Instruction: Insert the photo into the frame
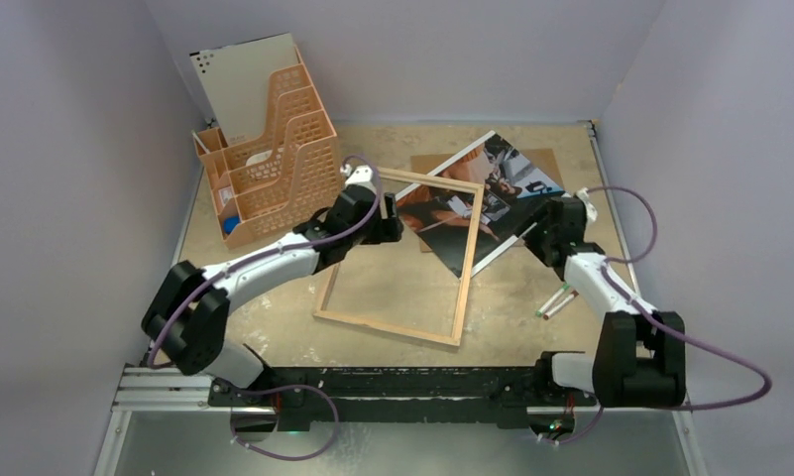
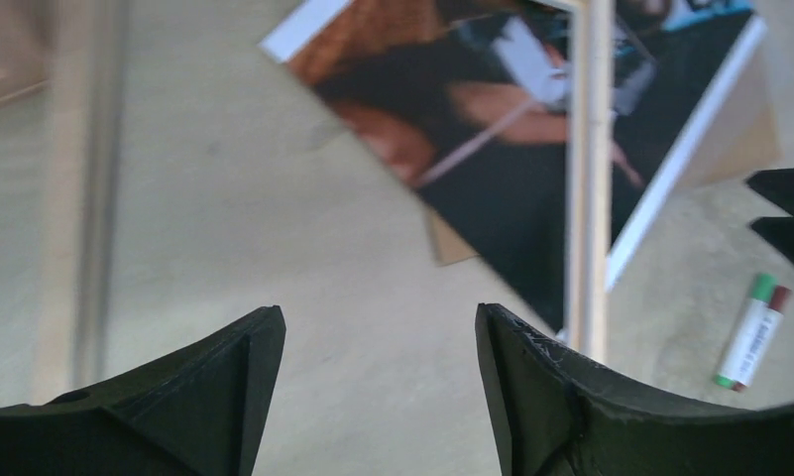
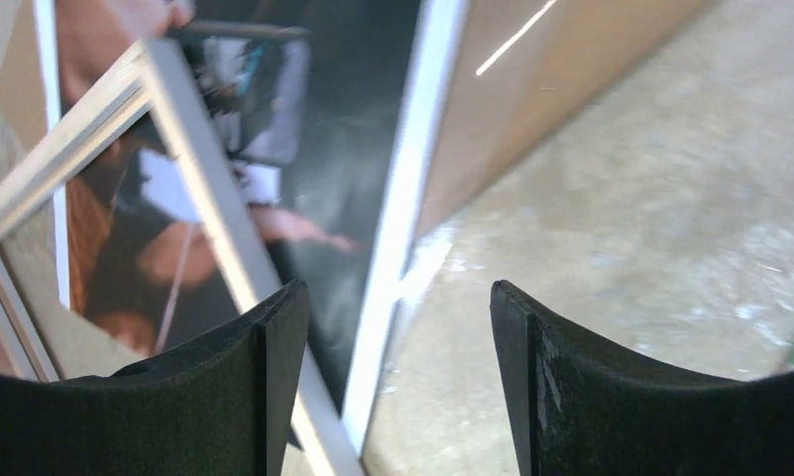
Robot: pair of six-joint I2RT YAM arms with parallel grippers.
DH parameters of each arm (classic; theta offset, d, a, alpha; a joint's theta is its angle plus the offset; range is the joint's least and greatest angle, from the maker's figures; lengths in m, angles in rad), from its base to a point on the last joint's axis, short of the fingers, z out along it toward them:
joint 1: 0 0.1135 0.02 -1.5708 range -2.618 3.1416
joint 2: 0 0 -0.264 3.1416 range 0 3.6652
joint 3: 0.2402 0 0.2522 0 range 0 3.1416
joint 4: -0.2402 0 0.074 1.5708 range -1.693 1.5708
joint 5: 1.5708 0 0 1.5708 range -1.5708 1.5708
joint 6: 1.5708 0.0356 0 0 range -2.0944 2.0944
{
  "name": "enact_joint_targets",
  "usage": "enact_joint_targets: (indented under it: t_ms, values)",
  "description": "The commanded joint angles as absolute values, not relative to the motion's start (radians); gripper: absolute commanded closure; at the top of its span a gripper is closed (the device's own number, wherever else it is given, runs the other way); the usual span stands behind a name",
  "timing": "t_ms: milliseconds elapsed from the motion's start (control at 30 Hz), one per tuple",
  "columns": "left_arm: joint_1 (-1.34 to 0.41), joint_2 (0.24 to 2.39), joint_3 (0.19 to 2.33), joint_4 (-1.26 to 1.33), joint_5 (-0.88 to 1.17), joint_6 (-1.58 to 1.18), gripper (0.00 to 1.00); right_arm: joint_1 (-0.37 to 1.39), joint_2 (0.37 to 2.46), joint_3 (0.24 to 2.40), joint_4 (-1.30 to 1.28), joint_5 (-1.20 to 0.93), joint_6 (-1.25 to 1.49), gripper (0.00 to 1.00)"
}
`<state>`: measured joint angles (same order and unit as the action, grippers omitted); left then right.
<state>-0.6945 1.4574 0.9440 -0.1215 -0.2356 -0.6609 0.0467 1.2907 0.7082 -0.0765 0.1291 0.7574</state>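
The frame point(image 1: 469, 263) lies flat mid-table, light wood rim up. Its back right corner overlaps the photo point(image 1: 502, 183), a dark and orange print lying picture side up on a brown hardboard sheet point(image 1: 548, 159). My left gripper point(image 1: 397, 230) is open and empty over the frame's pane near its back left. In the left wrist view point(image 2: 378, 317) the photo point(image 2: 531, 129) and a frame rail point(image 2: 589, 178) lie ahead. My right gripper point(image 1: 537, 236) is open and empty at the photo's near right edge. In the right wrist view point(image 3: 397, 293) the photo's white border point(image 3: 402, 228) runs between the jaws, and a frame rail point(image 3: 194, 188) is at the left.
An orange desk organiser point(image 1: 269, 159) holding papers stands at the back left. Two markers point(image 1: 556, 300) lie near the right arm and also show in the left wrist view point(image 2: 754, 332). Walls close the table on three sides.
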Motion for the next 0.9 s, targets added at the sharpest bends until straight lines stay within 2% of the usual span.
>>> enact_joint_targets:
  t_ms: [0,167,300,433,767,867]
  values:
    - [-0.718,1.589,1.104,0.093,0.049,-0.609,0.29,-0.088,1.226,0.563,0.053,-0.022,0.849,0.32]
    - [-0.77,1.815,1.387,0.101,0.128,-0.47,0.3,-0.167,1.23,0.428,0.28,-0.204,0.934,0.39]
    - [-0.773,2.01,1.631,0.086,0.21,-0.453,0.33,-0.203,1.285,0.383,0.387,-0.266,0.94,0.47]
    - [-0.794,2.177,1.819,0.086,0.249,-0.439,0.37,-0.218,1.338,0.342,0.485,-0.291,0.952,0.5]
    - [-0.842,2.418,2.03,0.146,0.15,-0.36,0.39,-0.226,1.429,0.313,0.586,-0.326,0.924,0.51]
    - [-0.869,2.446,2.042,0.12,0.037,-0.363,0.4,-0.228,1.446,0.304,0.619,-0.344,0.924,0.5]
